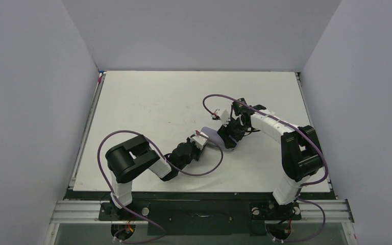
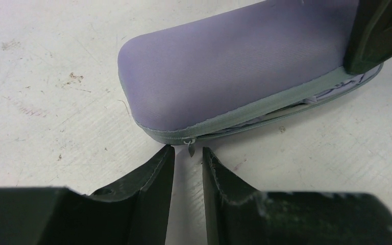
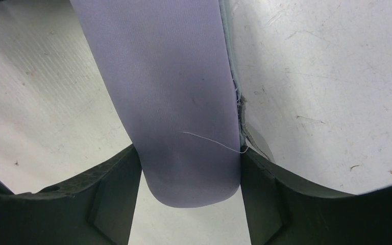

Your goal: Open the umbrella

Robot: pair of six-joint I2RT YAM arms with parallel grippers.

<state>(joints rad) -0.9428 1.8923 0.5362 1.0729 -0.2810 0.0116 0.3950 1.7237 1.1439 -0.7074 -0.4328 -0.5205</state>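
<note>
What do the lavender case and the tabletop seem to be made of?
The case: woven fabric over a firm shell, matte; fine ribbed weave and a loose thread show. Its seam band looks like grey-green zipper tape. The table: hard white board, perhaps laminate, matte, scuffed and scratched.

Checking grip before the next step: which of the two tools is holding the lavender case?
The right tool, its fingers pressed on both sides of the case; the left tool sits narrowly open at the zipper pull, clamping nothing.
</note>
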